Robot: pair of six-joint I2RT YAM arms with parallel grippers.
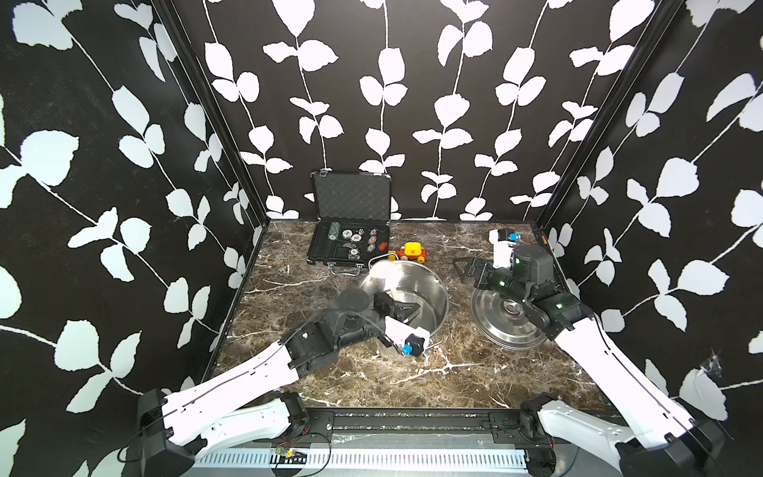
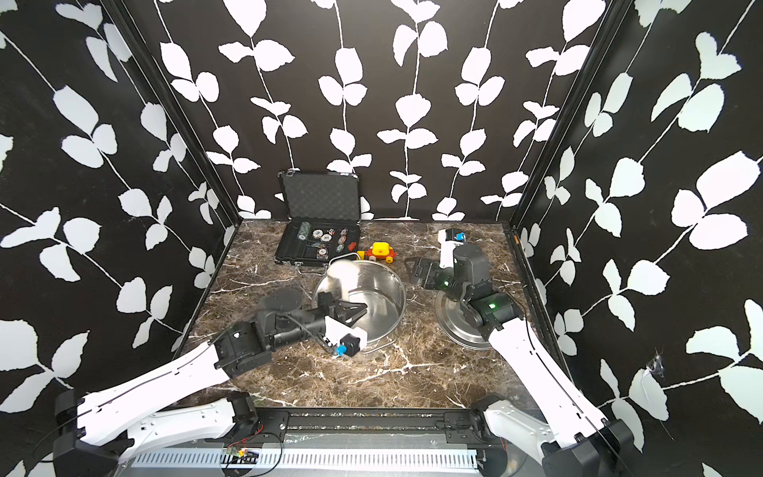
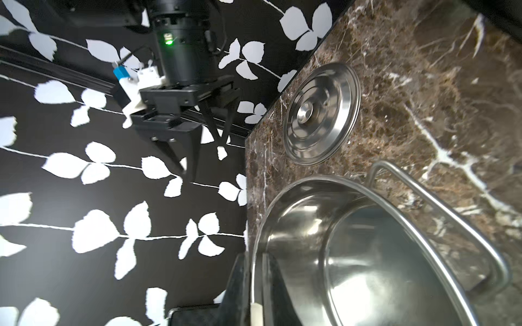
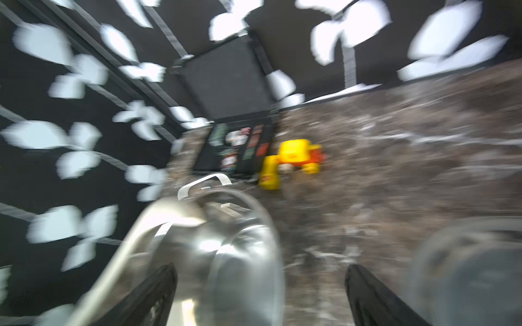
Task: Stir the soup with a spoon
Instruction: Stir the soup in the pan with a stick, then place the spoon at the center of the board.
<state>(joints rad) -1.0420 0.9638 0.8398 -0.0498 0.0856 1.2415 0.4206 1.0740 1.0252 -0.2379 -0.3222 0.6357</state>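
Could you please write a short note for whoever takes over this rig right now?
Left gripper: shut on the handle of the white plastic ladle, held above the tall shiny steel stockpot.
Right gripper: open and empty, beside the stockpot, above the brown marble table.
Flat round steel lid: off, lying on the table beside the stockpot.
Done: lid off, ladle gripped. Left: stirring; no liquid visible.
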